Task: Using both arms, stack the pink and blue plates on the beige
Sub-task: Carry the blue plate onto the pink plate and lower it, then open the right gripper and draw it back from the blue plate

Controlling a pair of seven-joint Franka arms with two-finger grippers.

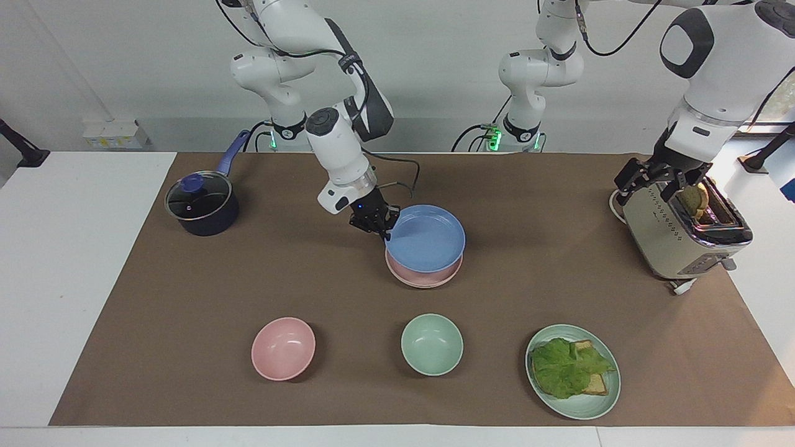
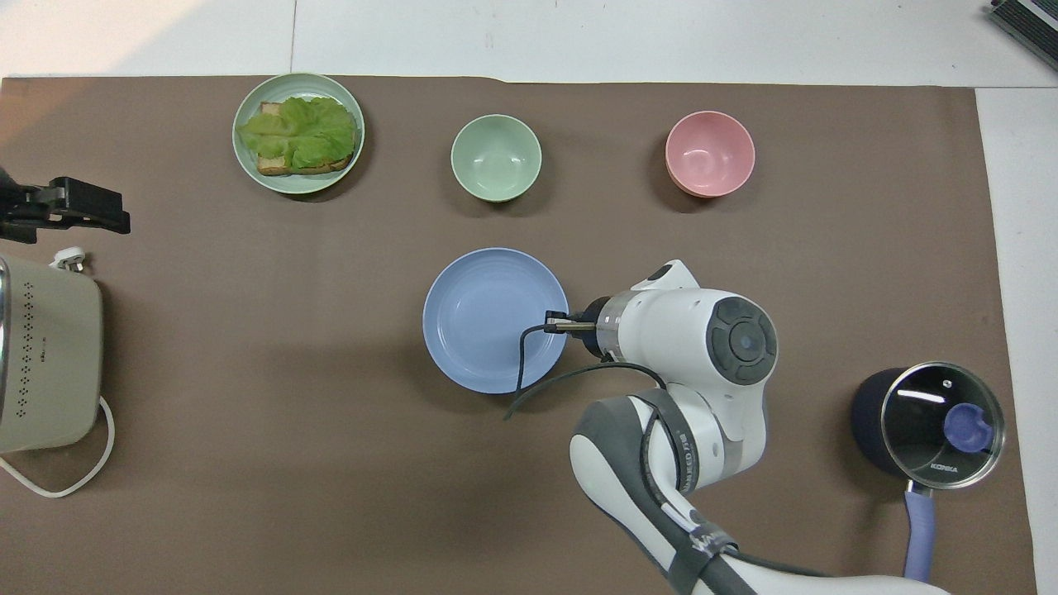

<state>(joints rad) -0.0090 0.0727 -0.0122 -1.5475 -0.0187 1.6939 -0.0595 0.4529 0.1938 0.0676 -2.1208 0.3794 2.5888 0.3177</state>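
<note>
On the brown mat (image 1: 186,298), our right gripper (image 1: 376,225) grips the blue plate (image 1: 426,237) by its rim, over the pink plate (image 1: 423,277); release remains. Beige is visible. Our left gripper (image 1: 659,180) hangs unclenched above the toaster (image 1: 674,239).

Periwinkle blue plate (image 1: 428,238), pale pink plate (image 1: 422,277), pink bowl (image 1: 283,348), green bowl (image 1: 431,344), brown mat (image 1: 186,298)

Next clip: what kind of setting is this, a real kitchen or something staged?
Most likely a staged lab tabletop, not a real kitchen: two bench-mounted white robot arms, a brown paper sheet spread over a plain white table, and kitchen props laid out on it, such as a toaster and a lidded pot.
</note>
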